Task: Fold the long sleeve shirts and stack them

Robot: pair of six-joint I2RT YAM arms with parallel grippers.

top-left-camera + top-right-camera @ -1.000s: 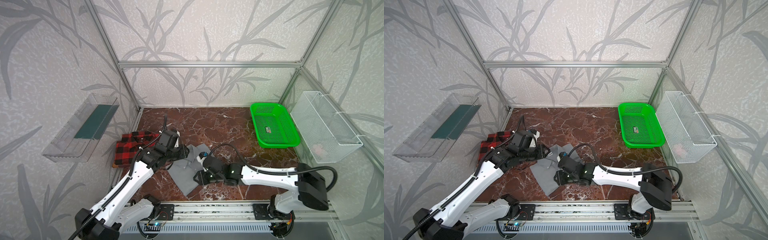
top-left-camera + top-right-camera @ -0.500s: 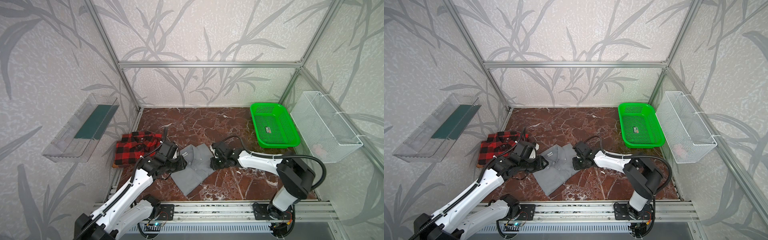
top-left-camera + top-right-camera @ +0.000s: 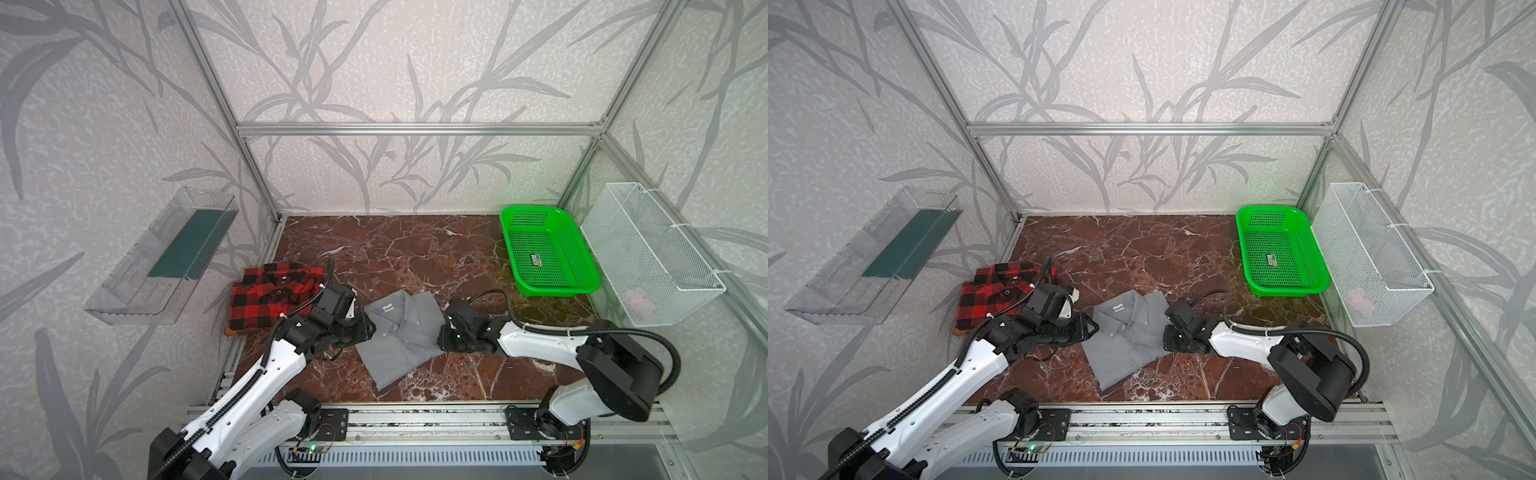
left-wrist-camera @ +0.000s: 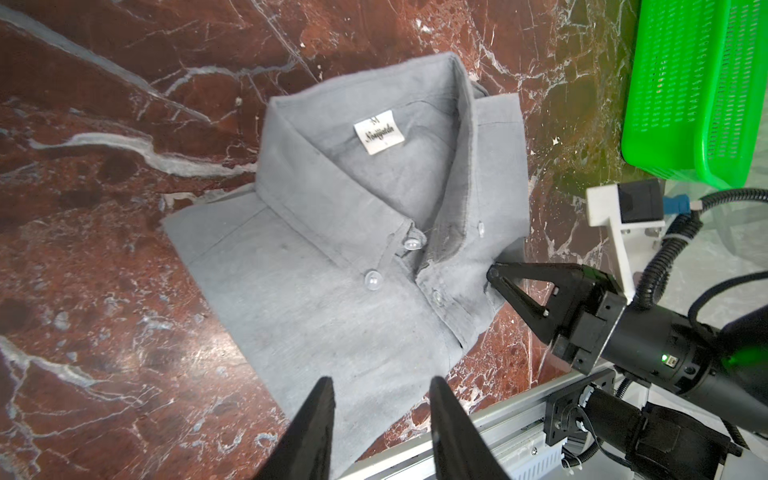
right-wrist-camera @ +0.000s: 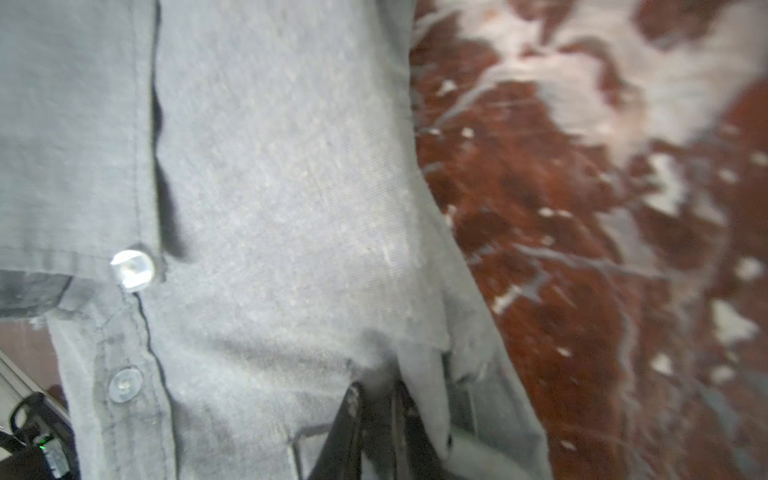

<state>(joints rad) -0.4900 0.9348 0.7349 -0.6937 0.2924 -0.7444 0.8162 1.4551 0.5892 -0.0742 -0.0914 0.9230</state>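
The grey long sleeve shirt (image 3: 401,332) (image 3: 1125,332) lies folded, collar up, in the middle of the marble table (image 3: 395,257). The red-and-black plaid shirt (image 3: 274,299) (image 3: 992,291) lies folded at the left edge. My left gripper (image 4: 380,399) (image 3: 369,328) stands open at the grey shirt's left side, its fingers well above the cloth with nothing between them. My right gripper (image 5: 374,399) (image 3: 440,340) is at the shirt's right edge, shut on a fold of the grey fabric (image 5: 291,208); its black finger also shows against that edge in the left wrist view (image 4: 494,276).
A green basket (image 3: 536,210) (image 4: 685,83) stands at the back right. On the right wall hangs a white wire basket (image 3: 648,249), and on the left wall a clear bin (image 3: 166,257). The aluminium rail (image 3: 415,419) runs along the table's front.
My right gripper swung from the shirt's front up by the collar, then drew back along the right edge, and its jaws narrowed onto the cloth. My left gripper shifted slightly toward the front.
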